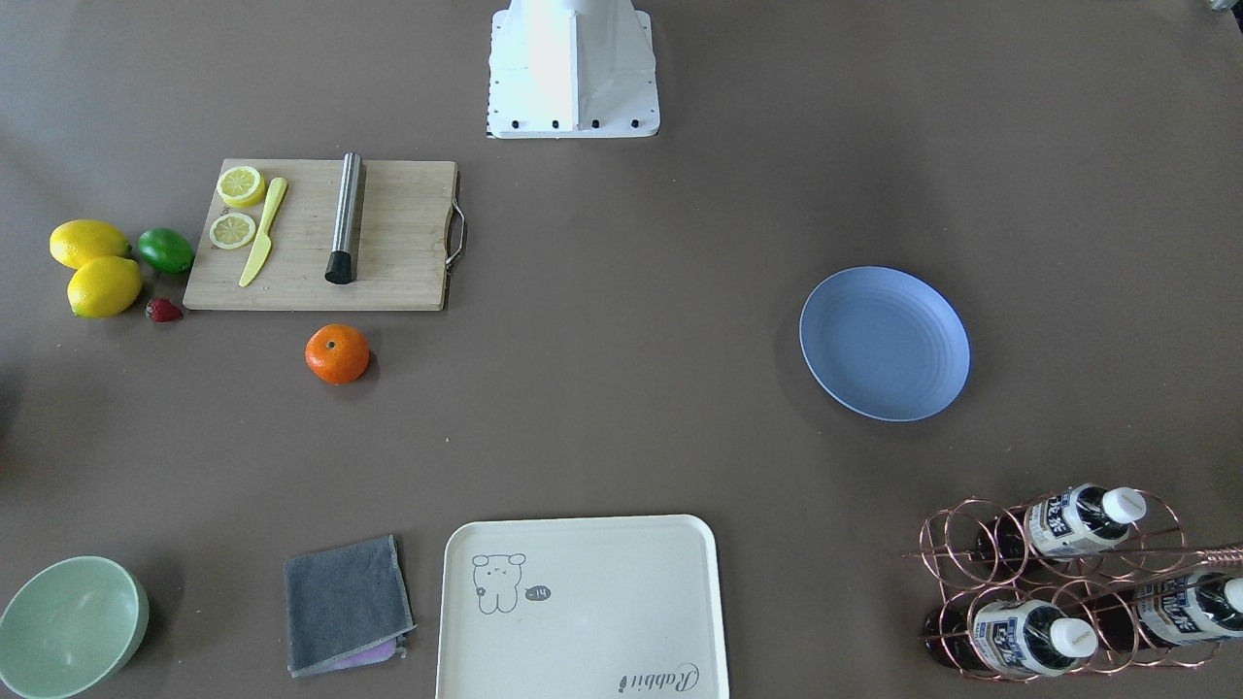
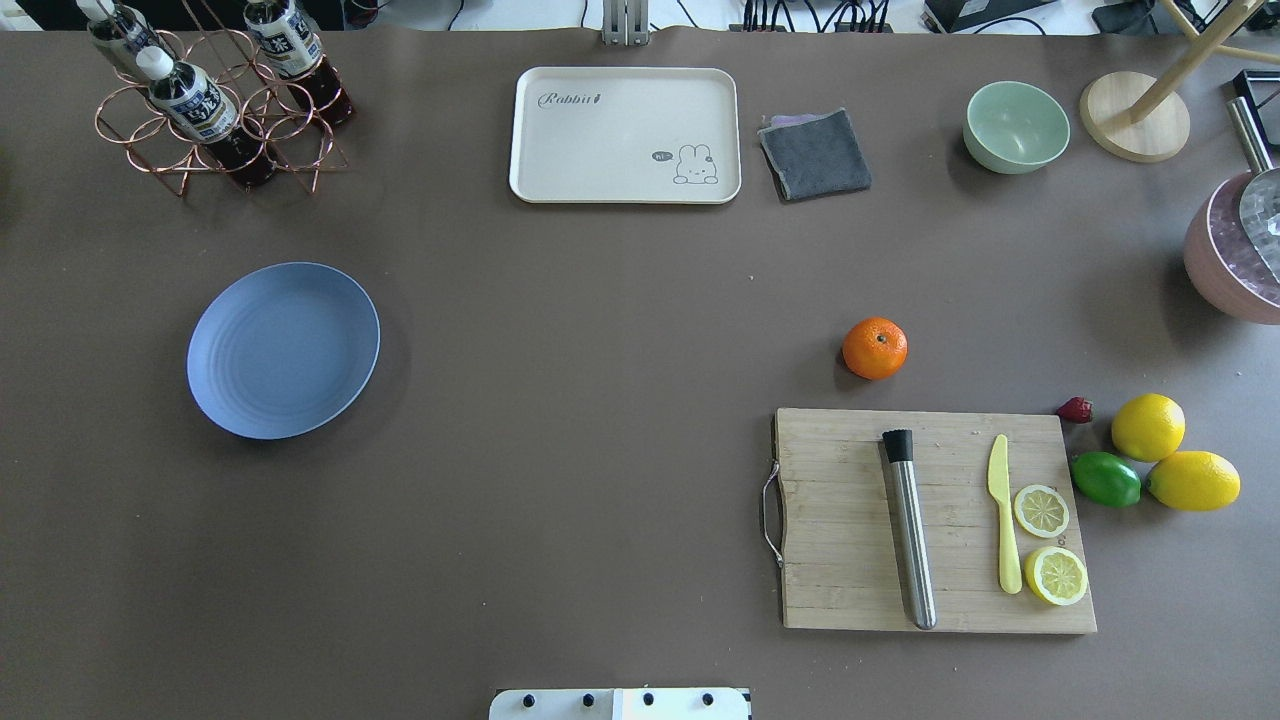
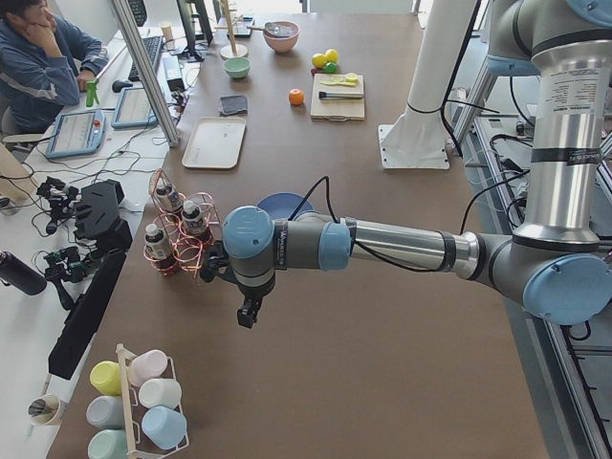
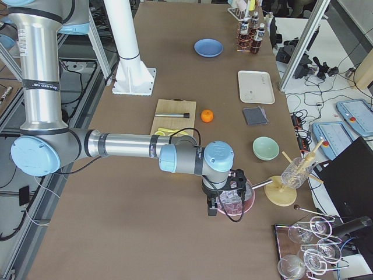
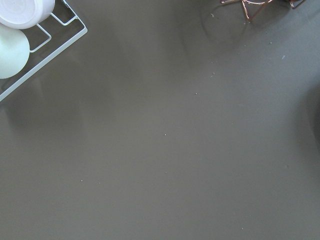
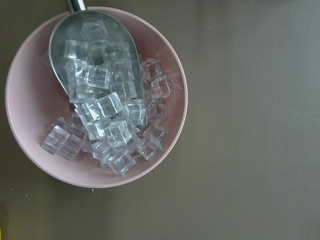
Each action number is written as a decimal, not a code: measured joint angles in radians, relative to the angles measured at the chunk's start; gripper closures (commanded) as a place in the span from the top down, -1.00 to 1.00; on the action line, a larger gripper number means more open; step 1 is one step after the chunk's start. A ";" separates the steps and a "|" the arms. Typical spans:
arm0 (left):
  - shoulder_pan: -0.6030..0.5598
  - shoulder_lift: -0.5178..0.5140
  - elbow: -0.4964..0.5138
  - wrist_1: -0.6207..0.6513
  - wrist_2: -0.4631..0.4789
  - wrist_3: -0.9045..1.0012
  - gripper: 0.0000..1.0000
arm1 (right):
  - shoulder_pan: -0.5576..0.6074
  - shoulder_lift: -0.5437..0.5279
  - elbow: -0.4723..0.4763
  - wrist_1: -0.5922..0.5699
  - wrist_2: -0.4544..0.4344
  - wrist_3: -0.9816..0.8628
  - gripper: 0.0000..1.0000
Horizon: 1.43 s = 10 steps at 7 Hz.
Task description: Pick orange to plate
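The orange lies on the brown table just beyond the wooden cutting board, on the robot's right side; it also shows in the front view. The light-blue plate sits bare on the robot's left side, far from the fruit. My left gripper hangs over the table end past the plate, seen only from the side, and it is open. My right gripper hovers above a pink bowl of ice cubes, well away from the orange; it is open too.
On the board lie a steel muddler, a yellow knife and lemon slices. Two lemons, a lime and a strawberry sit beside it. A cream tray, grey cloth, green bowl and copper bottle rack line the far edge.
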 measured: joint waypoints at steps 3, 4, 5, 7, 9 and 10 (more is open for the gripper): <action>-0.001 -0.009 0.070 -0.262 -0.006 -0.006 0.96 | -0.001 -0.002 0.001 0.001 0.030 0.000 1.00; -0.001 -0.006 0.084 -0.292 -0.035 -0.004 0.96 | -0.001 -0.001 0.002 0.002 0.032 -0.001 1.00; 0.000 -0.002 0.089 -0.307 -0.068 -0.013 0.96 | -0.005 0.003 0.008 0.003 0.033 -0.001 1.00; 0.044 -0.014 0.085 -0.324 -0.081 -0.131 0.95 | -0.075 0.014 0.084 0.004 -0.014 0.009 1.00; 0.166 -0.004 0.093 -0.443 -0.034 -0.406 0.95 | -0.215 0.034 0.191 0.004 -0.128 0.179 1.00; 0.234 0.009 0.104 -0.533 -0.008 -0.518 0.96 | -0.260 0.049 0.213 0.006 -0.141 0.252 1.00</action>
